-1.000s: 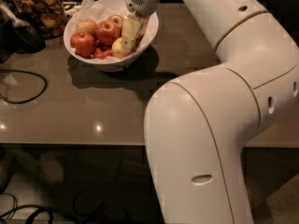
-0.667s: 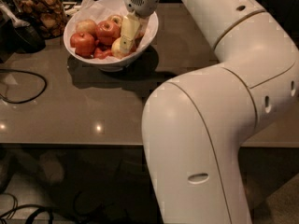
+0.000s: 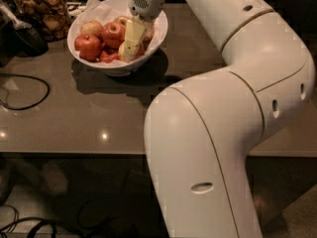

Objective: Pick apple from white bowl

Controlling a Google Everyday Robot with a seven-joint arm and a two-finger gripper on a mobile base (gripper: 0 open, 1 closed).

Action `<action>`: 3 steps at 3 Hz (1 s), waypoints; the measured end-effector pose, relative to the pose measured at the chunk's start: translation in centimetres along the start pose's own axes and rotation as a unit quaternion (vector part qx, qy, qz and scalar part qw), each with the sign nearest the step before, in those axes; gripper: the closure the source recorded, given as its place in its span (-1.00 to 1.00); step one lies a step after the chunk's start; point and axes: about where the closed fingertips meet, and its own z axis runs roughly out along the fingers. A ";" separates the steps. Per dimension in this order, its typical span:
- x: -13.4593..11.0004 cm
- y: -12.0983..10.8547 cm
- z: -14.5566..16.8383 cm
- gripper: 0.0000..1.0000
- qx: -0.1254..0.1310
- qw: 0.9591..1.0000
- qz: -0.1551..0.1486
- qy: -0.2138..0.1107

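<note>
The white bowl (image 3: 159, 31) with a paper lining stands at the table's back left and holds several apples. A pale yellow-gold apple with a light blush (image 3: 91, 28) lies at the bowl's back left. Deep red apples (image 3: 88, 46) lie in front of it and beside it. My gripper (image 3: 127, 49) reaches down from above into the right half of the bowl, among the apples and to the right of the pale apple. It hides the fruit under it. Another pale apple (image 3: 121, 20) peeks out just behind the gripper.
A glass jar of brown snacks (image 3: 44, 11) stands left of the bowl, with a dark object (image 3: 22, 36) beside it. A black cable (image 3: 29, 90) loops on the grey table at the left. My big white arm (image 3: 233, 108) fills the right half of the view.
My gripper has sunk a little lower and leftward into the bowl. The arm's elbow has shifted slightly left. The apples have not visibly moved.
</note>
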 end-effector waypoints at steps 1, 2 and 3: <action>-0.2 0.4 0.2 -0.48 -0.010 1.000 0.001 -0.001; 0.0 0.7 0.3 -0.48 -0.019 1.000 0.021 -0.003; -0.2 1.0 0.6 -0.50 -0.027 0.999 0.044 -0.002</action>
